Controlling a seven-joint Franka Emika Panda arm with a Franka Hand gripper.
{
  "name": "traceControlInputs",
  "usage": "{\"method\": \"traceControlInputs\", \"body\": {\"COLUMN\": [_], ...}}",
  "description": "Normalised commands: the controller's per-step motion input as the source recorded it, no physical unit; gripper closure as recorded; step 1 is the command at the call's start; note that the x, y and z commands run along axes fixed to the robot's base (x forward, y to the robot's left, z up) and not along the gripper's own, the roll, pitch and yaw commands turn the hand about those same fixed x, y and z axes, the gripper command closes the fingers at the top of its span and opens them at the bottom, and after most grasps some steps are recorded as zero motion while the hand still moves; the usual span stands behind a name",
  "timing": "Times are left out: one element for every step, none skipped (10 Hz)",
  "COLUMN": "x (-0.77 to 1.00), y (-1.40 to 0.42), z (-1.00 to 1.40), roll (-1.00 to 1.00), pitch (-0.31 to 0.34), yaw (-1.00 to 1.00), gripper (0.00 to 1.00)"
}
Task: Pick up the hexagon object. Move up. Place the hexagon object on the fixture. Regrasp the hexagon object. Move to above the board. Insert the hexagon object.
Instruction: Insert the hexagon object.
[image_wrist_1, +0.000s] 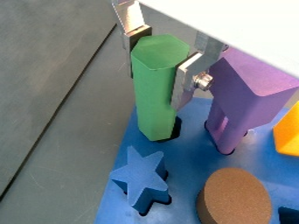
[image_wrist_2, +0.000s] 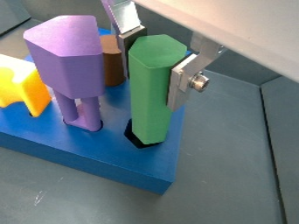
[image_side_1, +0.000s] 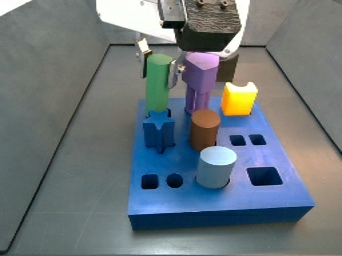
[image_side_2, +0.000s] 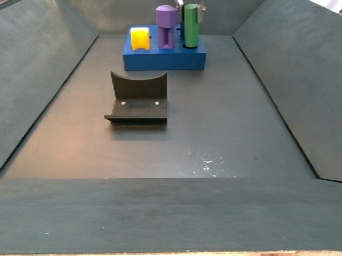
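A tall purple peg (image_side_1: 201, 80) stands upright on two short legs, clear in both wrist views (image_wrist_2: 70, 61). Just beside it sits a yellow block (image_side_1: 239, 98). A brown cylinder (image_side_1: 205, 130) stands in front of the purple peg, and a blue star (image_wrist_1: 142, 173) stands near it. A pale grey-blue cylinder (image_side_1: 217, 167) stands nearer the front edge. The dark grey floor (image_side_2: 174, 150) has sloping grey walls on either side.

Claw (image_wrist_1: 160, 59) upper part cut off; hexagon object (image_wrist_1: 156, 86) base visible, not in its hole.
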Motion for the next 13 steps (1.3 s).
{"method": "traceControlInputs", "body": {"x": [0.04, 0.0, 0.06, 0.0, 0.12, 0.06, 0.0, -0.04, -0.07, -0.15, -0.3, -0.31, -0.24], "y": [0.06, 0.03, 0.09, 0.05, 0.05, 0.03, 0.0, 0.0, -0.05, -0.11, -0.18, -0.15, -0.11], "z": [-0.1, 0.0, 0.0, 0.0, -0.13, -0.37, -0.49, -0.53, -0.54, -0.54, -0.43, -0.35, -0.31], "roll": [-0.03, -0.04, 0.0, 0.0, 0.0, 0.0, 0.0, 0.03, 0.03, 0.1, 0.19, 0.2, 0.1], "pitch": [-0.027, 0.0, 0.016, 0.0, 0.016, 0.0, -0.054, -0.12, -0.15, -0.176, -0.181, -0.197, -0.196], "yaw": [0.0, 0.0, 0.0, 0.0, 0.0, 0.0, 0.0, 0.06, 0.14, 0.17, 0.3, 0.38, 0.29], "gripper": [1.0, 1.0, 1.0, 1.0, 1.0, 1.0, 1.0, 1.0, 1.0, 1.0, 1.0, 1.0, 1.0]}}
